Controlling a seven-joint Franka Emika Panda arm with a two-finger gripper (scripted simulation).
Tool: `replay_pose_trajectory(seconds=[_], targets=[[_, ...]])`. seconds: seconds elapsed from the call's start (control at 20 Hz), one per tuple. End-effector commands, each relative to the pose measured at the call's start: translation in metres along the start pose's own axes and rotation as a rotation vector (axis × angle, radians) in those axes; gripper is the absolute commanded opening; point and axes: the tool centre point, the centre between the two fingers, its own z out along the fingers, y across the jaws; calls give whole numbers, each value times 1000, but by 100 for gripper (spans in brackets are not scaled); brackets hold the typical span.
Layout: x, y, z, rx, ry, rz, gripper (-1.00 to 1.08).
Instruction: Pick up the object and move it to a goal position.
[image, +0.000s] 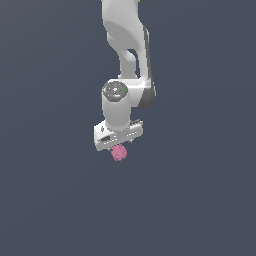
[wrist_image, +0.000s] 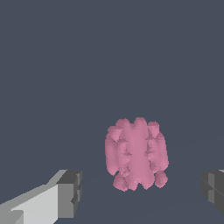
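Your gripper (wrist_image: 139, 192) has its fingers (wrist_image: 70, 192) spread wide, either side of the pink object (wrist_image: 136, 154) without touching it. In the exterior view the object (image: 119, 153) sits just under the gripper (image: 119, 145).

The white robot arm (image: 125, 60) reaches down from above, its white two-fingered gripper (image: 119, 148) directly over the small pink knobbly lump (image: 119, 153). In the wrist view the lump (wrist_image: 136, 154) lies between the two grey finger pads (wrist_image: 70, 192), clear of both, on the flat grey ground (image: 50, 200).
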Motion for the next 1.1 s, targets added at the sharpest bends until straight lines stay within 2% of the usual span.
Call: replay_pose_trajectory(seconds=[0.0,0.35,0.7,1.05], targets=[[0,3,6,0,1,-39,100],[-2,7,16,1,3,-96,100],[-2,7,20,1,2,-97,100],[-3,7,52,1,3,-100,100]])
